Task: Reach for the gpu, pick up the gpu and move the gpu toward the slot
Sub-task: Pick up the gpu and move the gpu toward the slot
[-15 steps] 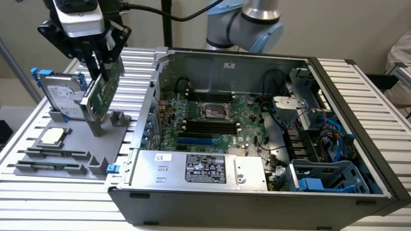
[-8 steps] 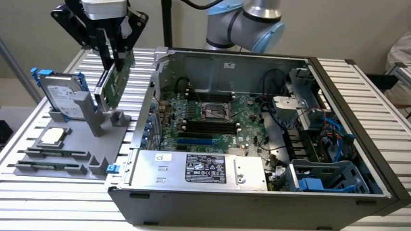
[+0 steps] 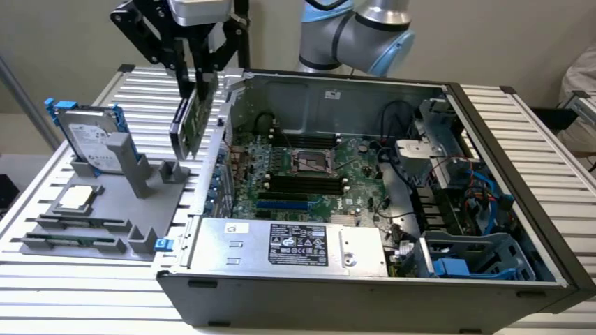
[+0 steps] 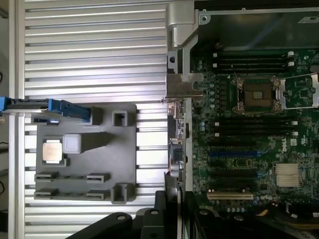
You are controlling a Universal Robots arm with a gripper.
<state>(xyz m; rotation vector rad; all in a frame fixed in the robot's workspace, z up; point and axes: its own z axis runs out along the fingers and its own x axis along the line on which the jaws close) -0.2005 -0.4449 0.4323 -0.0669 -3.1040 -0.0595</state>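
The gpu (image 3: 191, 124) hangs on edge in the air, pinched between the fingers (image 3: 199, 82) of the gripper (image 3: 194, 89), above the case's (image 3: 373, 293) wall that faces the gray tray (image 3: 102, 202). In the wrist view the card (image 4: 178, 144) runs edge-on away from the camera, its silver bracket (image 4: 183, 84) at the far end, right along the line where the motherboard (image 4: 249, 149) meets the case wall.

By my reading the pick-up is done and the carry toward the slot is under way. The card is lifted clear of the tray and sits at the rim of the case, not yet over the expansion slots (image 4: 234, 154). What remains calls for a sideways shift over the board and keeping the card's edge parallel to the slot, with the bracket toward the case's rear wall.

In the way: the case wall just beside the card, and the power supply (image 3: 293, 244) along the case's near edge. The memory slots (image 3: 303, 183) and CPU socket (image 3: 312, 159) lie deeper in the board. On the tray stand a hard drive (image 3: 88, 136) in a blue frame, a CPU (image 3: 77, 197) and memory sticks (image 3: 75, 241), all near the surface's (image 3: 521, 118) edge at the exterior view's left and well apart from the card's path.
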